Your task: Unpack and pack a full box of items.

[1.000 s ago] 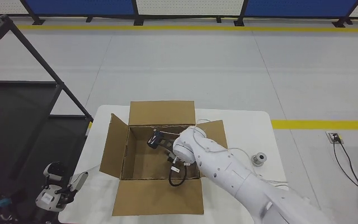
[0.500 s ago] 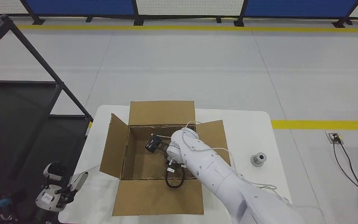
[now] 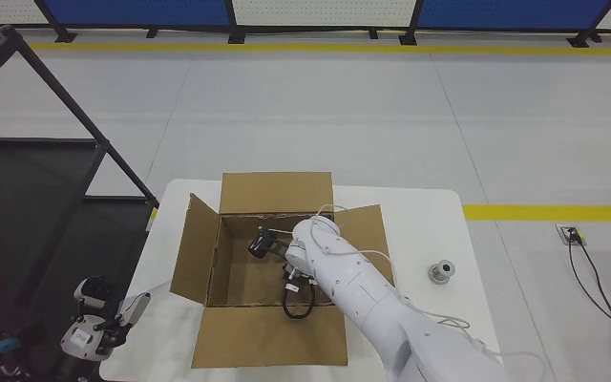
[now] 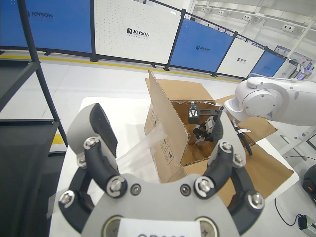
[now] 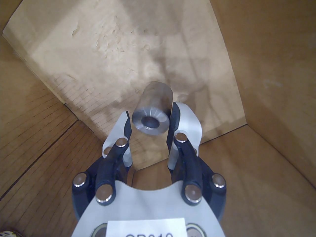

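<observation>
Found the left gripper nearest, off the near left corner of the white table, with jaws spread wide. Saw next the cardboard box sitting on the table, all four flaps folded outward. Found the right gripper down inside the box, above its brown floor, with jaws pinching a metal cylinder by its sides, bored end turned toward the wrist camera. Noted a second cylinder standing on the table to the right of the box, clear of the right flap. Noted a black rack left of the table, and farther off a yellow line across the grey floor, just before blue and white panels
</observation>
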